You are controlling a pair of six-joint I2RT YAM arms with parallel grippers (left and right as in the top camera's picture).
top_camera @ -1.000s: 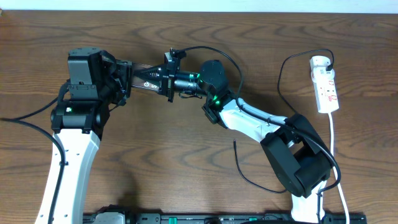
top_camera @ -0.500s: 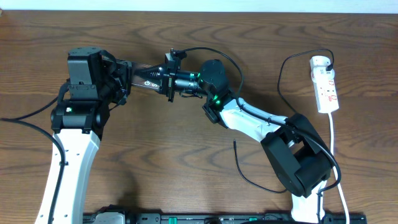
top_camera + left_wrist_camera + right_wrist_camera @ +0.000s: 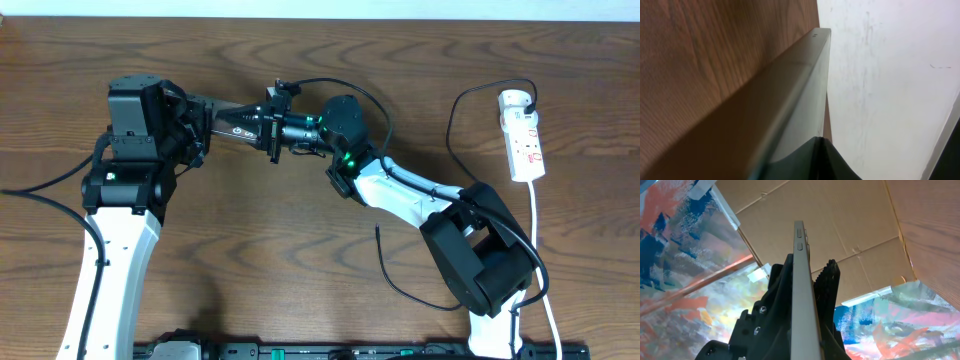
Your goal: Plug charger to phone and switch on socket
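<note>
The phone is held in the air between both arms, turned with its broad face up. My left gripper is shut on its left end and my right gripper is shut on its right end. The left wrist view shows the phone's long grey side running away from my dark finger. In the right wrist view the phone's thin edge stands between my jaws. The charger cable runs from the socket, and its loose tip lies on the table under the right arm.
The socket's white cord runs down the right side to the front edge. The black cable loops on the table beside the right arm's base. A thin black lead arcs over the right wrist.
The phone still shows its broad face from above. Both arms stay in place.
</note>
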